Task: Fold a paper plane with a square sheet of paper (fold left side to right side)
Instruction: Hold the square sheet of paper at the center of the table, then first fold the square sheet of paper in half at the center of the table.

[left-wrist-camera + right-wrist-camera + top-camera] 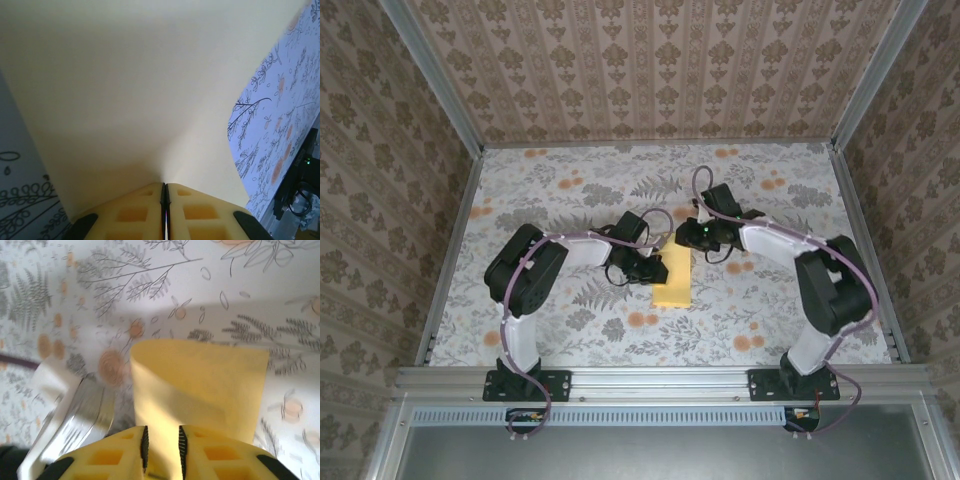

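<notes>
The square sheet of paper (672,278) lies mid-worktop (570,190), folded over into a narrow strip. The left end effector (650,268) pinches its nine o'clock edge; the right end effector (686,238), jaws part open, hovers over the twelve o'clock edge. To crease well, I judge both edges should align before pressing. The left wrist view reveals the paper's billowing curve (150,100).

You have open floral bench (570,330) all around the yellow sheet of paper (673,280): bare ahead, behind, and out to both side walls. At the middle, the left gripper (655,268) and right gripper (686,238) crowd the sheet's near-left edge and far end, nearly meeting there
</notes>
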Controlling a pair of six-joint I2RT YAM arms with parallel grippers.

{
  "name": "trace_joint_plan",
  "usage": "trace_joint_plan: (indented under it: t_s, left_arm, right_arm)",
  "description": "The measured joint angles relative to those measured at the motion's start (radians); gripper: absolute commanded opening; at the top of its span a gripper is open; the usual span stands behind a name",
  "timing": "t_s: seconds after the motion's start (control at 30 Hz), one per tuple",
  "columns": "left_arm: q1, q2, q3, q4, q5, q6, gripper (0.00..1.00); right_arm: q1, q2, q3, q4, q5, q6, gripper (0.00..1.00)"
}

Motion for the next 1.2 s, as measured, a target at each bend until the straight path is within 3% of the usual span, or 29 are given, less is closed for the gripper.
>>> trace_joint_plan:
  t_s: [0.17,0.37,0.7,1.0,1.2]
  left_arm:
    - [-0.005,0.0,0.0,0.003,-0.005,-0.006,0.11]
    - [-0.01,-0.003,0.0,0.003,-0.019,-0.009,0.11]
    - [-0.013,-0.007,0.0,0.002,-0.028,-0.01,0.13]
    - [-0.019,-0.016,0.02,-0.026,-0.038,-0.013,0.26]
    - [-0.001,-0.024,0.045,-0.04,-0.042,-0.013,0.23]
  right_arm:
    - [0.026,-0.156,-0.16,-0.031,-0.024,0.025,0.12]
    - [0.112,-0.174,-0.277,-0.042,-0.055,0.066,0.13]
    - [0.126,-0.07,-0.261,-0.064,-0.056,0.082,0.13]
    - [0.127,-0.024,-0.219,-0.12,-0.05,0.081,0.12]
    - [0.127,-0.003,-0.19,-0.158,-0.046,0.08,0.12]
